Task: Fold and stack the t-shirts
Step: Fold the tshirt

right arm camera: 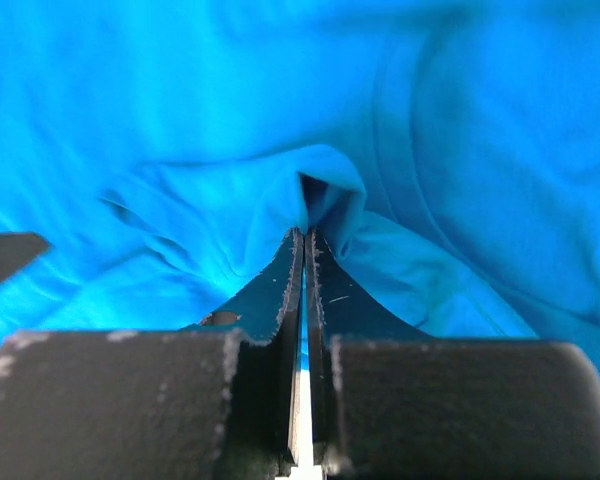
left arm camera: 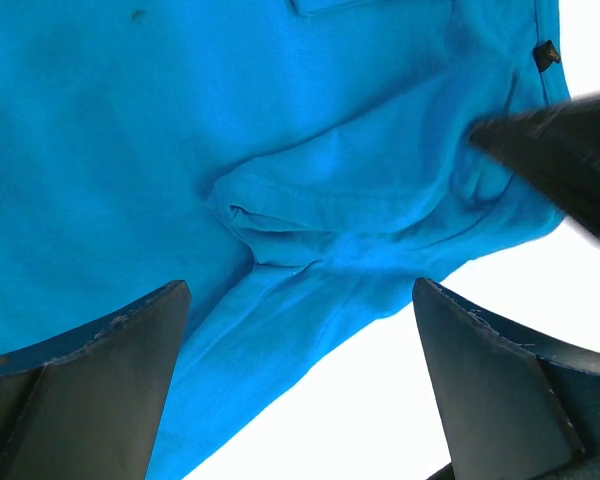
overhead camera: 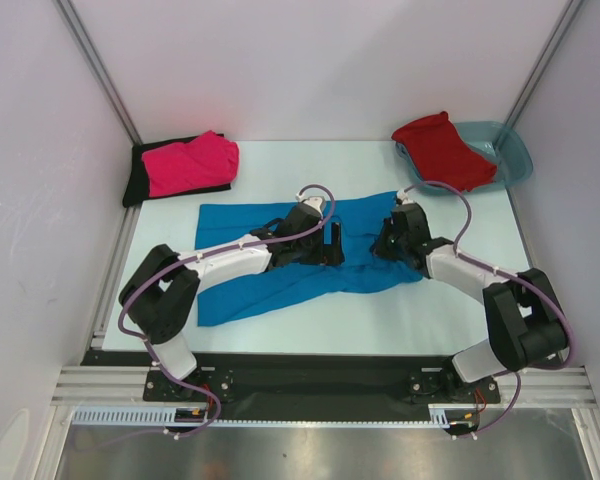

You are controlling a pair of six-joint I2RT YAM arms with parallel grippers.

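Note:
A bright blue t-shirt [overhead camera: 270, 275] lies spread and rumpled across the middle of the table. My right gripper [overhead camera: 385, 246] is down on the shirt's right part. Its jaws are shut on a raised pinch of blue cloth [right arm camera: 320, 180], which puckers right at the gripper's tips [right arm camera: 305, 236]. My left gripper [overhead camera: 332, 243] hangs just left of it over the shirt's middle, open, with fingers [left arm camera: 110, 390] wide apart and nothing between them. Under it are a bunched fold of the blue t-shirt [left arm camera: 280, 215] and bare table. The right gripper's dark finger [left arm camera: 565, 150] shows in the left wrist view.
A hot pink t-shirt [overhead camera: 190, 163] lies on a black t-shirt [overhead camera: 136, 180] at the back left corner. A red t-shirt [overhead camera: 440, 150] is draped over the teal plastic tub [overhead camera: 510, 155] at the back right. White walls and metal rails enclose the table.

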